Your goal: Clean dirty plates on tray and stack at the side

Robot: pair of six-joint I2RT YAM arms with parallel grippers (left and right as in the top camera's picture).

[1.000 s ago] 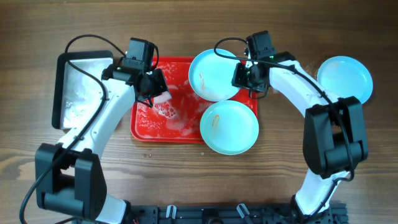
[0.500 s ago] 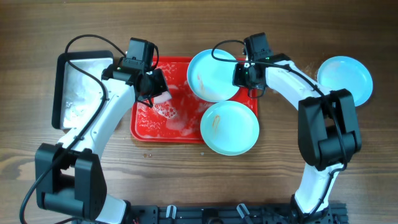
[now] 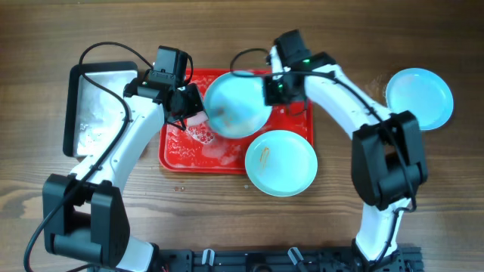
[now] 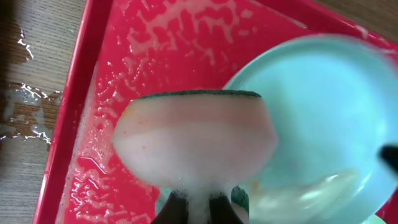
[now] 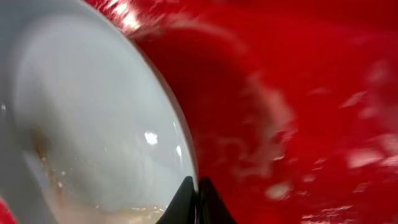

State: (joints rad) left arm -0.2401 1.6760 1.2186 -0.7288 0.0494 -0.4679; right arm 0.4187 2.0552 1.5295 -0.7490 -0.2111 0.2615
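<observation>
The red tray [image 3: 175,155] sits mid-table, wet with suds. My right gripper [image 3: 269,91] is shut on the rim of a pale blue plate [image 3: 237,104] and holds it over the tray; the plate is blurred. In the right wrist view my jaws [image 5: 196,193] pinch the plate's rim [image 5: 93,124], with a brown smear low on it. My left gripper [image 3: 189,113] is shut on a soapy sponge [image 4: 194,144] with a green scouring top, right beside the held plate [image 4: 323,124]. A second smeared plate [image 3: 280,162] lies on the tray's front right corner. A third plate [image 3: 420,98] lies on the table at far right.
A black-rimmed silver metal pan [image 3: 94,109] with foamy water stands left of the tray. Water spots [image 4: 25,106] lie on the wooden table beside the tray's left rim. Cables run from both arms.
My right gripper has carried its plate leftward from the tray's back right corner to over the tray's middle, next to the sponge. The left arm has stayed still.
</observation>
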